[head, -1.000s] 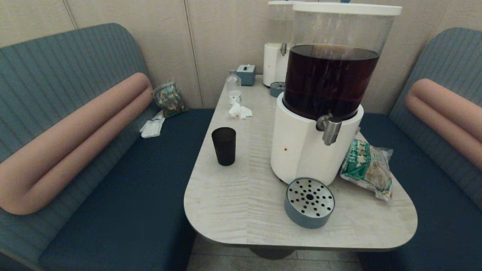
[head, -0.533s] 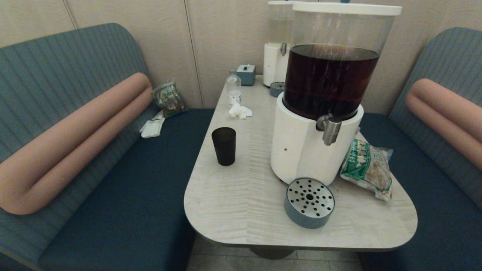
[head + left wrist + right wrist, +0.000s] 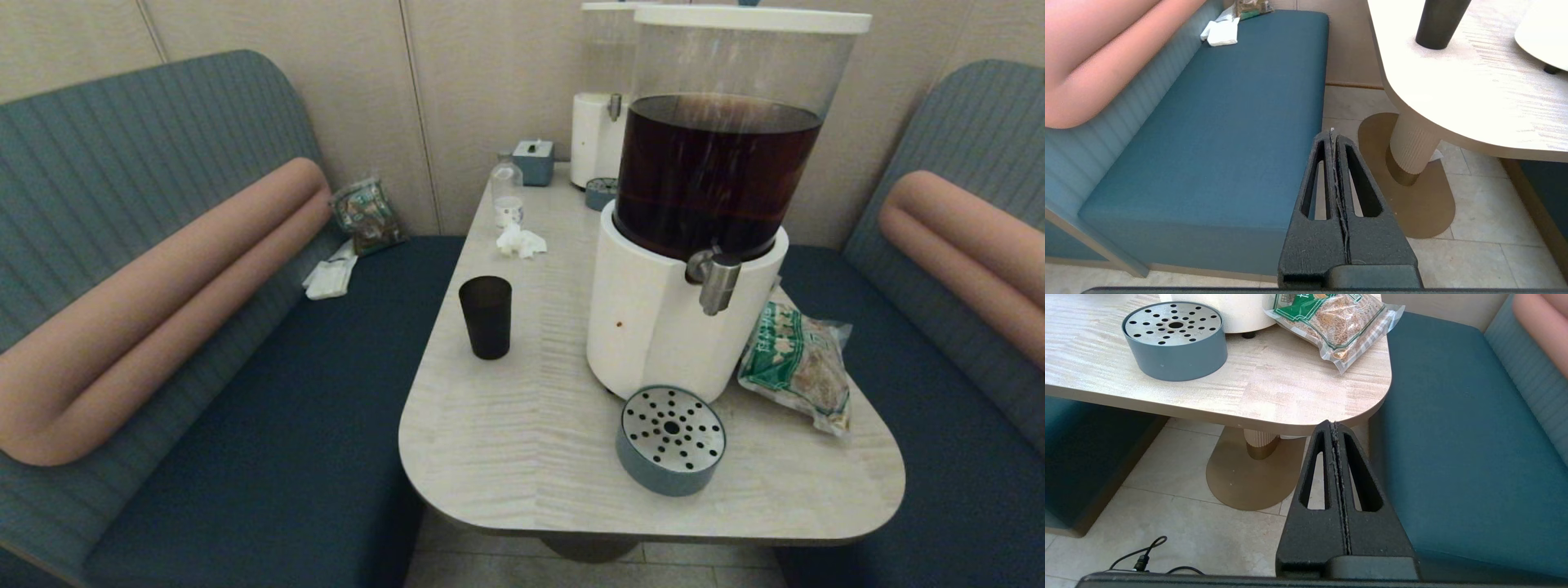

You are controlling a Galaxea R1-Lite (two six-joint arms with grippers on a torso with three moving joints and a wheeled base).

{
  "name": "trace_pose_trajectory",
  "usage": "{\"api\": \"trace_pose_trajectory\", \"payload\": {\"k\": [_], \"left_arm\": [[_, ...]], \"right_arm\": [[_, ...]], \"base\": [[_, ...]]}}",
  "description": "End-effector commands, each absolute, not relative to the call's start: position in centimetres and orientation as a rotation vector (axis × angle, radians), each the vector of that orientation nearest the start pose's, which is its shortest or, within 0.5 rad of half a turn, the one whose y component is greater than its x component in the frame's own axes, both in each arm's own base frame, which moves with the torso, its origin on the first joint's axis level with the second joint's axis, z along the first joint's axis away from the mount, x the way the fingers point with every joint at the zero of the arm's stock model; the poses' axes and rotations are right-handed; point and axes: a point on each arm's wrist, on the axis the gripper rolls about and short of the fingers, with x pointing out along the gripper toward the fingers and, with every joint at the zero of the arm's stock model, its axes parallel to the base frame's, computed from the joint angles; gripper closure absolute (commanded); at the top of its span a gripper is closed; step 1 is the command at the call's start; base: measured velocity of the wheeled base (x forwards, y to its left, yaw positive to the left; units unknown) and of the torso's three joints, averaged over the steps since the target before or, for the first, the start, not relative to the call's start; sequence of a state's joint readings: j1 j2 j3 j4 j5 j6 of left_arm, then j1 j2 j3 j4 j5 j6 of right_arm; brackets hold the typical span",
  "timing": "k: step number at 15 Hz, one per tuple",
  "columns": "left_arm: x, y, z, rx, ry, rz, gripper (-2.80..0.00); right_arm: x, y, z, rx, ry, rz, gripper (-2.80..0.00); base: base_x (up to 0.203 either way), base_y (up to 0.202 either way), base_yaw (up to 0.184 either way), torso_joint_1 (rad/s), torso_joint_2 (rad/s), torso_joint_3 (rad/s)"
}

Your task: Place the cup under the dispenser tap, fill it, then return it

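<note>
The smoky-black cup [image 3: 486, 317] stands upright on the left part of the pale table [image 3: 506, 441], apart from the big dispenser [image 3: 702, 212] of dark brown liquid. Its silver tap [image 3: 718, 282] juts out over a round blue drip tray [image 3: 671, 439] with a perforated metal top. Neither arm shows in the head view. My left gripper [image 3: 1332, 134] hangs shut and empty below the table's left edge, the cup [image 3: 1440, 22] far ahead of it. My right gripper [image 3: 1334, 425] is shut and empty under the table's near right corner.
A green snack bag [image 3: 796, 365] lies right of the dispenser. Farther back are a crumpled tissue [image 3: 519, 241], a small clear bottle [image 3: 507, 196], a blue box [image 3: 535, 161] and a second, clear-liquid dispenser [image 3: 600, 122]. Blue benches flank the table on both sides.
</note>
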State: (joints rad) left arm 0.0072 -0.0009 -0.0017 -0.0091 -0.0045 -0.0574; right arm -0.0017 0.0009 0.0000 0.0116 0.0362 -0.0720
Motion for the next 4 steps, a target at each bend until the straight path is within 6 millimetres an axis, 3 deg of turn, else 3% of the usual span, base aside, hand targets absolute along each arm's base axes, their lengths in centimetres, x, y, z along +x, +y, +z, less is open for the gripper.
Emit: {"api": "trace_pose_trajectory", "payload": {"k": [1,4], "left_arm": [[-2.28,-0.03,7.69,-0.058,-0.009,0.003,0.0],[-2.28,-0.03,7.69,-0.058,-0.009,0.003,0.0]], "right_arm": [[-2.27,0.09,7.44,-0.069,0.012,0.036,0.0],[-2.27,0.09,7.44,-0.069,0.011,0.036,0.0]], "base": [[0.0,0.0,0.0,0.0,0.0,0.0],[0.0,0.0,0.0,0.0,0.0,0.0]]}}
